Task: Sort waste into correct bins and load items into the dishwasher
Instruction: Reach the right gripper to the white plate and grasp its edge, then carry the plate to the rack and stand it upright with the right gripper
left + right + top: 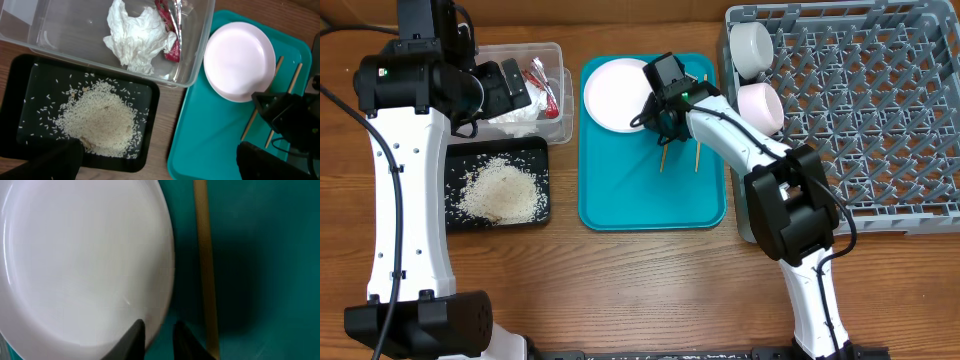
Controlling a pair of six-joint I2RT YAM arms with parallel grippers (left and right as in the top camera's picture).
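- Wooden counter [620, 290] carries four containers.
- Clear tub [566, 100] at back left, black tray [548, 185] just before it.
- Teal tray [640, 195] in the middle.
- Grey dish rack [880, 150] at right.

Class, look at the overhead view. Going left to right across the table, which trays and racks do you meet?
black tray → teal tray → grey dish rack

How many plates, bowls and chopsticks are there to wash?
Plate: 1
Bowls: 2
Chopsticks: 2
Total: 5
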